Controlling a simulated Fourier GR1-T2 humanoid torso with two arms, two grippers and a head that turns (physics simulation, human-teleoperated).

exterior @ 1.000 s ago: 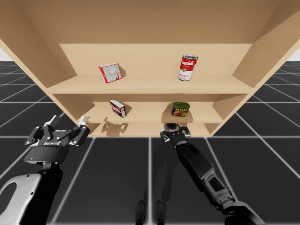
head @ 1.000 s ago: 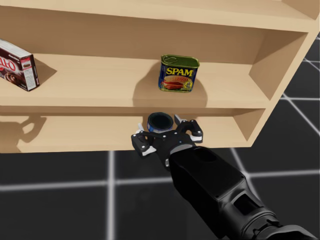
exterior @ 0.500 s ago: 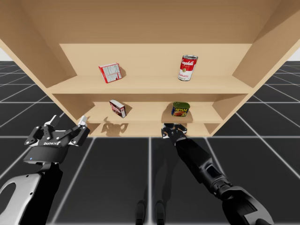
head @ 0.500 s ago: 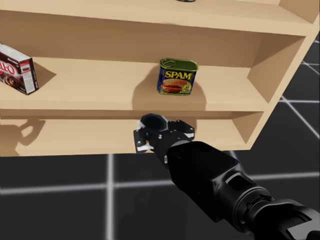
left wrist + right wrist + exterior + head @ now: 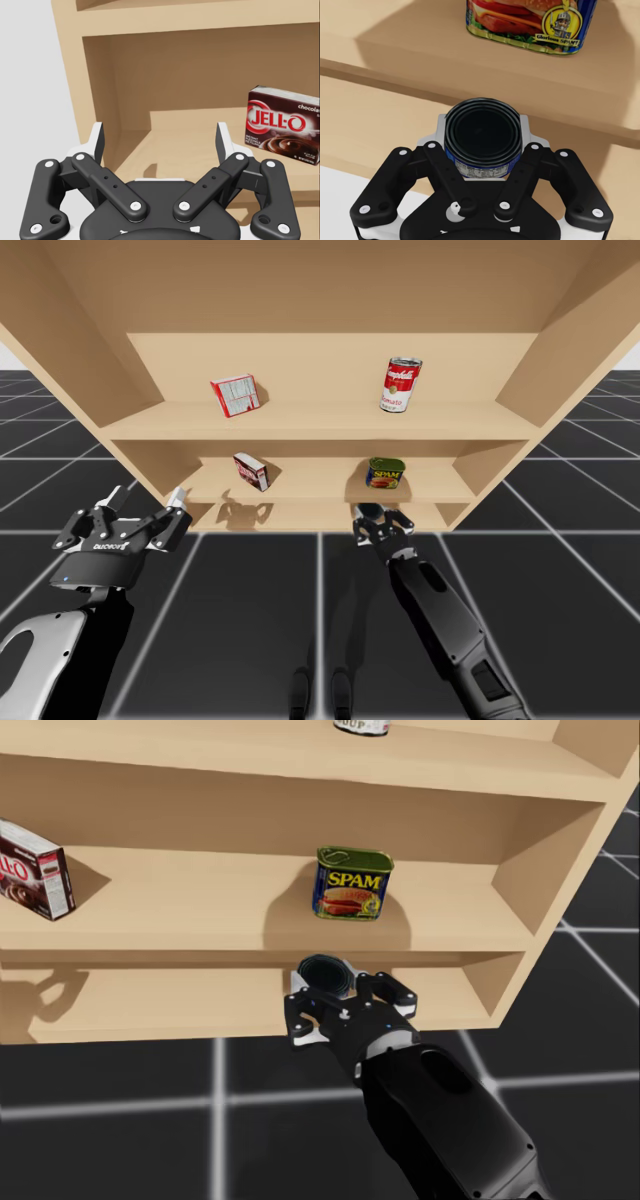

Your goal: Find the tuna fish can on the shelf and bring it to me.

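High view: the right gripper (image 5: 380, 523) reaches in at the front edge of the lowest board of the wooden shelf (image 5: 320, 422), right of the middle, with the tuna can (image 5: 368, 510), a low round dark-blue can, at its fingers. A blue-and-yellow rectangular can (image 5: 385, 474) stands on the middle board directly above it. A small dark box (image 5: 251, 471) sits left of centre on that board. On the top board a red-and-white box (image 5: 235, 395) leans at the left and a tall red-and-white can (image 5: 400, 385) stands upright at the right. The left gripper (image 5: 145, 498) hangs in front of the shelf's lower left corner, fingers spread wide with nothing between them.

Head view: the right gripper (image 5: 342, 992) holds the tuna can (image 5: 324, 973) at the lowest board's front edge, the can's dark round face turned toward the camera. The rectangular can (image 5: 353, 883) stands on the board above, and the dark box (image 5: 35, 868) is near that board's left end.

Left wrist view: the left gripper (image 5: 160, 140) is wide open facing the shelf's left wall (image 5: 70, 75). The dark box (image 5: 282, 131) stands ahead of it, off beside one finger and well clear of both.

Right wrist view: the right gripper (image 5: 483, 150) is closed on the tuna can (image 5: 482, 132), a white fingertip pressed against each side of its rim. The can is just in front of the middle board's front edge (image 5: 395, 75), below the rectangular can (image 5: 530, 22)
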